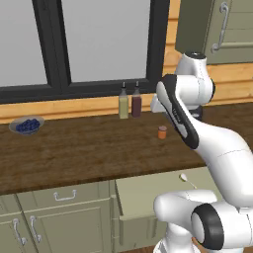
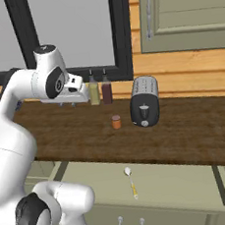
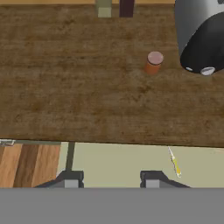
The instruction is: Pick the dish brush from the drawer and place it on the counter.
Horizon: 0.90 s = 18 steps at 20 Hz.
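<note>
The dish brush [image 2: 131, 181] lies loose on the pale floor of the open drawer [image 2: 182, 185], whitish head toward the counter [image 2: 185, 126]. In the hand view the dish brush [image 3: 175, 162] sits in the drawer [image 3: 118, 162] to the right of my fingertips. From the left base view only its head end [image 1: 186, 179] shows in the drawer [image 1: 148, 192], beside my arm. My gripper [image 2: 66, 105] hangs high above the counter's left part, well away from the brush. The gripper [image 3: 110, 179] is open, its jaws wide apart and holding nothing.
On the counter [image 1: 89, 148] stand two bottles [image 1: 129, 103] at the back wall, a small orange jar [image 1: 162, 132] and a bowl of blue things [image 1: 27, 125] at far left. A black and silver toaster [image 2: 144, 102] stands right of the jar [image 2: 116, 122].
</note>
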Available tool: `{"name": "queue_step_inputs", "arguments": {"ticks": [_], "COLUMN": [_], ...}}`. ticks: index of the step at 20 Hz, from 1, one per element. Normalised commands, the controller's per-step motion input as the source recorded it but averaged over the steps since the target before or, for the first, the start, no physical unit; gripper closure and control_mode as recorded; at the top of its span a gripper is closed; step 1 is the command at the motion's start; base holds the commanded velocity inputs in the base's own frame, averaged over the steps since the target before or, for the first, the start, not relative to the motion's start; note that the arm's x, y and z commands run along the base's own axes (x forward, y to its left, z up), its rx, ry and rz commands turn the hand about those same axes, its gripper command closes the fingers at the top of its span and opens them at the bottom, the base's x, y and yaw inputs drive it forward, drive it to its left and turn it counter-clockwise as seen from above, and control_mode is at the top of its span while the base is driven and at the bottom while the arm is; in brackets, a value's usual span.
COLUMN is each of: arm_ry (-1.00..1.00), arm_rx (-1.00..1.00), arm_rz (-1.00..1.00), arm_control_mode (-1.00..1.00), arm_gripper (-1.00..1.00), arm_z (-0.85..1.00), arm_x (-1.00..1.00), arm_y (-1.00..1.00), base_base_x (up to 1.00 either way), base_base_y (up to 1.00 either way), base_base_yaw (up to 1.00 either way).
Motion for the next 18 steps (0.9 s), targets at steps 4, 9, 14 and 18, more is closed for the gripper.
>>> {"name": "queue_step_inputs", "arguments": {"ticks": [4,9,14,18], "arm_ry": [0.00,-0.06,-0.23,-0.29], "arm_rx": [0.00,0.00,0.00,0.00], "arm_rz": [-0.01,-0.05,-0.03,-0.04], "arm_control_mode": [-1.00,-1.00,-1.00,-1.00], "arm_gripper": [-1.00,-1.00,-1.00,-1.00], "arm_z": [-0.01,-0.29,-0.42,-0.39], "arm_x": [-0.31,-0.61,-0.09,0.32], "arm_y": [-0.13,-0.46,-0.29,0.00], "base_base_x": [0.00,0.00,0.00,0.00], "base_base_y": [0.00,0.00,0.00,0.00], "base_base_yaw": [0.00,0.00,0.00,0.00]}}
